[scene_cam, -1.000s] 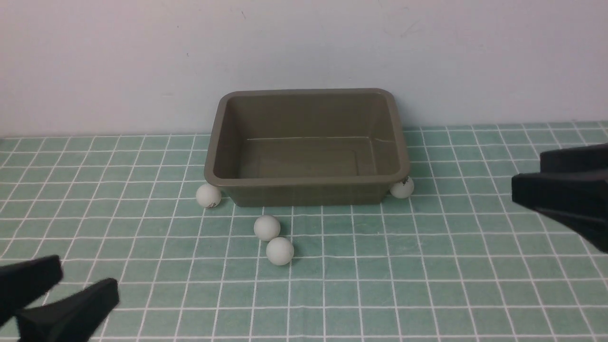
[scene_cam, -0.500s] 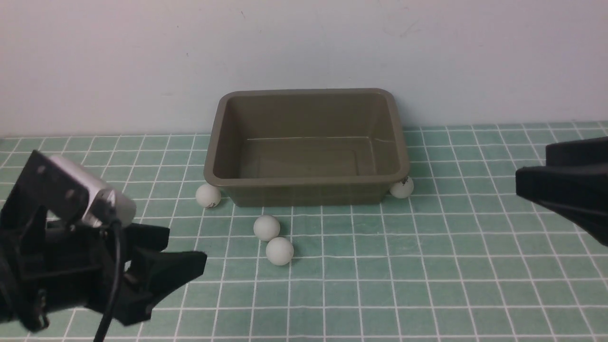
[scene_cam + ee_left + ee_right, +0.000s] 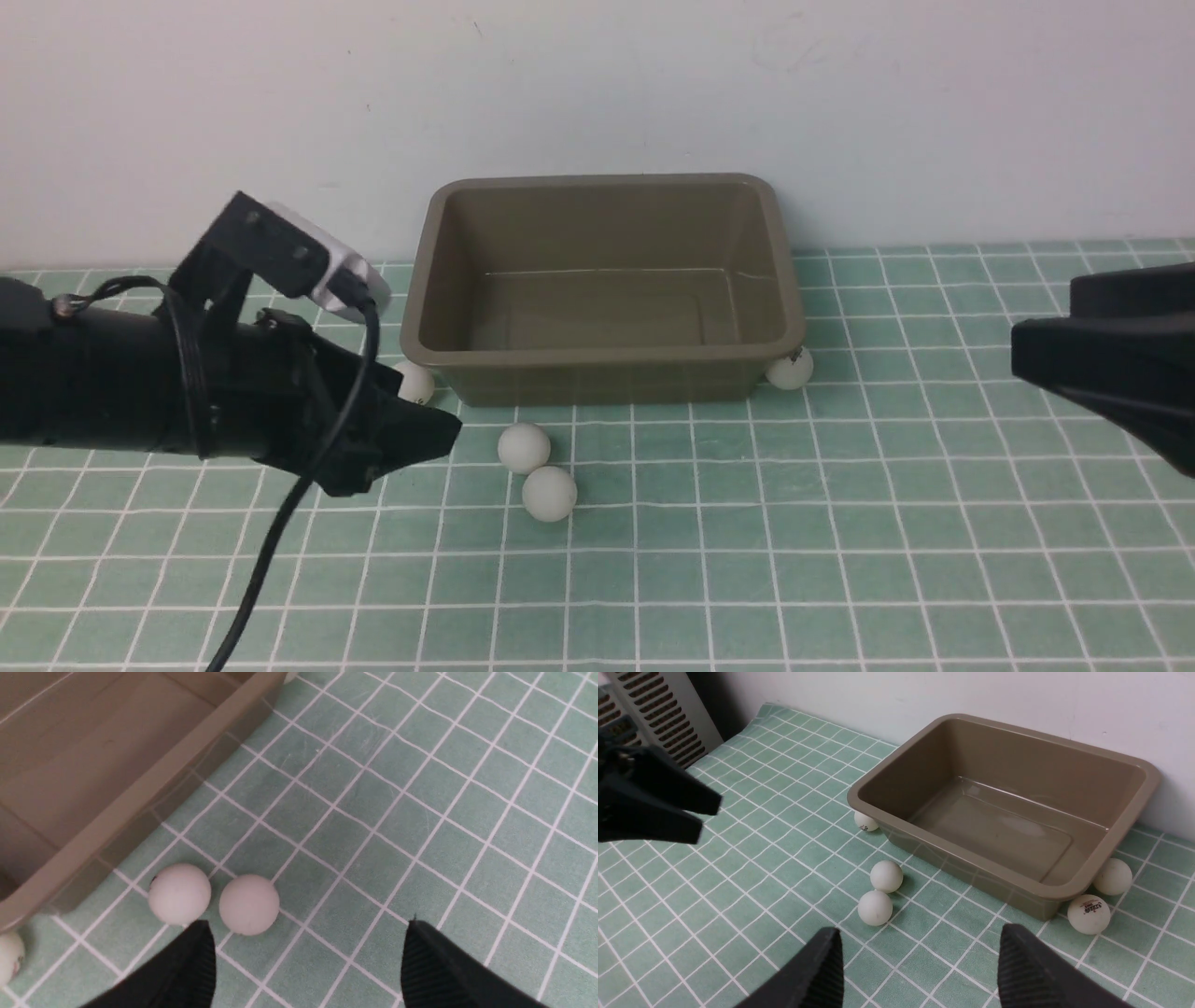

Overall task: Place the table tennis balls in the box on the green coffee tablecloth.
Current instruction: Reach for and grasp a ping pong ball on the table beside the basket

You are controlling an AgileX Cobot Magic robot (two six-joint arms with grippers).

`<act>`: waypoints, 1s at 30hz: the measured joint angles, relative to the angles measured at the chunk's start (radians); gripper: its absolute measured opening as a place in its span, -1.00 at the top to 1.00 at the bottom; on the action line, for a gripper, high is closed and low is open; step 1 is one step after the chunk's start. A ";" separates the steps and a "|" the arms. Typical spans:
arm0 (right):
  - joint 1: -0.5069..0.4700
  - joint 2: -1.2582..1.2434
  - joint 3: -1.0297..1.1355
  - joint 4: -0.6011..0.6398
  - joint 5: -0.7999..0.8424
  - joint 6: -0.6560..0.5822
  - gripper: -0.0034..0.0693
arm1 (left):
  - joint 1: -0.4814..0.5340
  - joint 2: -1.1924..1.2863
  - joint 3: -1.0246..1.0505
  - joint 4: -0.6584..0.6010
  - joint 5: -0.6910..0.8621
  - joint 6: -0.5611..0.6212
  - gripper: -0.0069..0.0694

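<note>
Now, at the left gripper point(image 3: 308, 924): jaws parted, nothing between, well above the green coffee tablecloth point(image 3: 840, 560), to the left of two table tennis balls point(image 3: 525, 448) lying side by side. At the right gripper point(image 3: 920, 931): likewise parted and empty, near the cloth's right edge. Farther out, the box point(image 3: 607, 357) by the cloth's far edge, with a logo ball point(image 3: 790, 369) at its front right corner.
</note>
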 joint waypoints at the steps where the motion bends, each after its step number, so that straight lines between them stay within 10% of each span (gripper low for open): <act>1: 0.000 0.000 0.000 0.000 0.000 0.003 -0.21 | -0.013 0.000 -0.001 0.000 -0.009 0.002 -0.43; 30: 0.000 0.000 0.000 0.000 -0.003 0.004 -0.21 | -0.224 0.415 -0.095 -0.039 -0.349 -0.607 -0.43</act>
